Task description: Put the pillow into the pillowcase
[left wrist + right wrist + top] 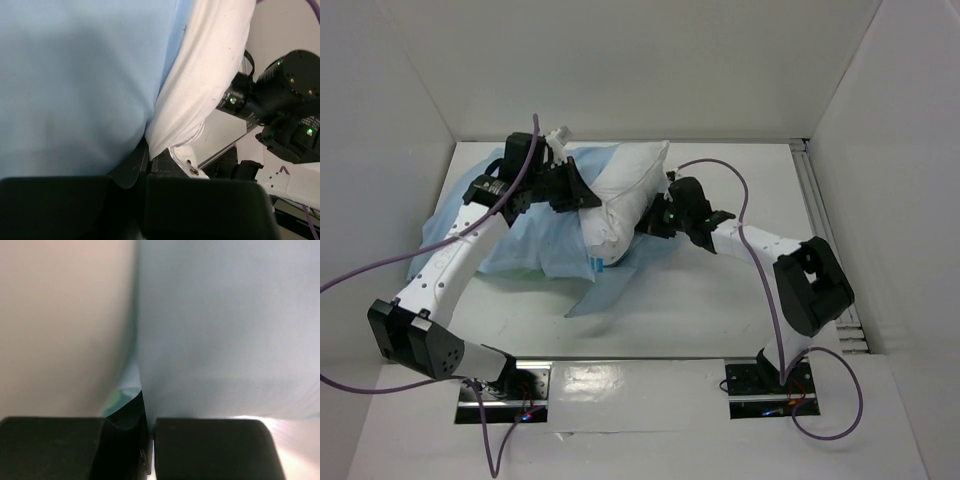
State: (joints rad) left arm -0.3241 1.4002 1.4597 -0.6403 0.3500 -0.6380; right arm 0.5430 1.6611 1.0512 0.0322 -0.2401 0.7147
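Note:
The white pillow [625, 190] lies tilted on the light blue pillowcase [525, 245], its small blue-and-white label [597, 265] at the near corner. My left gripper [582, 196] is at the pillow's left side. In the left wrist view it [145, 167] is shut, with the white pillow's cloth running into the jaws and the pillowcase beside it. My right gripper [652, 218] is against the pillow's right side. In the right wrist view it [148, 415] is shut on pale pillowcase [225, 330] cloth, the pillow [60, 325] bulging to the left.
A metal rail [825, 230] runs along the table's right edge. White walls [650, 70] close in the back and sides. Purple cables [745, 215] loop off both arms. The right arm's black wrist [285, 95] shows in the left wrist view.

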